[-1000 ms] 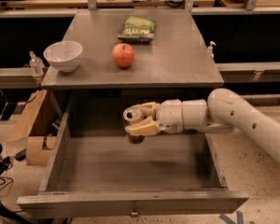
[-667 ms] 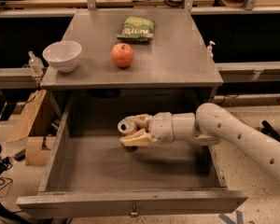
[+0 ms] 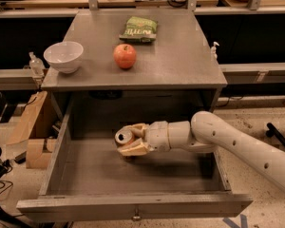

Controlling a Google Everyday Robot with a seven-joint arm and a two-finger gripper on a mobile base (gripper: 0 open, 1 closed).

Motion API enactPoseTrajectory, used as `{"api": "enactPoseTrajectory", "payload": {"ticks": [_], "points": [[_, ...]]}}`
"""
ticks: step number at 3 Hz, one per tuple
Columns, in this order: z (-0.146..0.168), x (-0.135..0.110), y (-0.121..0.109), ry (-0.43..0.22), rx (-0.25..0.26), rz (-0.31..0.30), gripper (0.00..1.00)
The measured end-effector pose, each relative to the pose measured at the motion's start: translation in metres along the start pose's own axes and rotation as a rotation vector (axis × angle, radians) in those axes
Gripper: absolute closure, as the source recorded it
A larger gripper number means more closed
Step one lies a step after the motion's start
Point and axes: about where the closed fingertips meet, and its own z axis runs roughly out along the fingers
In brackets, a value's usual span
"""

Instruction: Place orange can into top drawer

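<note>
The top drawer [image 3: 133, 206] is pulled wide open under the grey table, its small metal knob centred on the front panel. My gripper [image 3: 129, 140] reaches in from the right, low inside the drawer, just above its floor. It is shut on the orange can [image 3: 123, 137]. The can's silver top shows between the pale fingers [image 3: 133, 149]; its body is partly hidden by them.
On the grey table [image 3: 180, 65] stand a white bowl [image 3: 63, 56] at the left, a red-orange apple [image 3: 125, 56] in the middle and a green snack bag [image 3: 139, 29] at the back. A cardboard box [image 3: 31, 127] leans beside the table at left.
My gripper with the can has moved left and down, deeper into the drawer toward its floor.
</note>
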Motion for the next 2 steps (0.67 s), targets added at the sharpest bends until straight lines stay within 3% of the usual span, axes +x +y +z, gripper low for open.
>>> {"api": "enactPoseTrajectory", "payload": {"ticks": [2], "points": [[0.0041, -0.0014, 0.0021, -0.002, -0.009, -0.001, 0.51]]}}
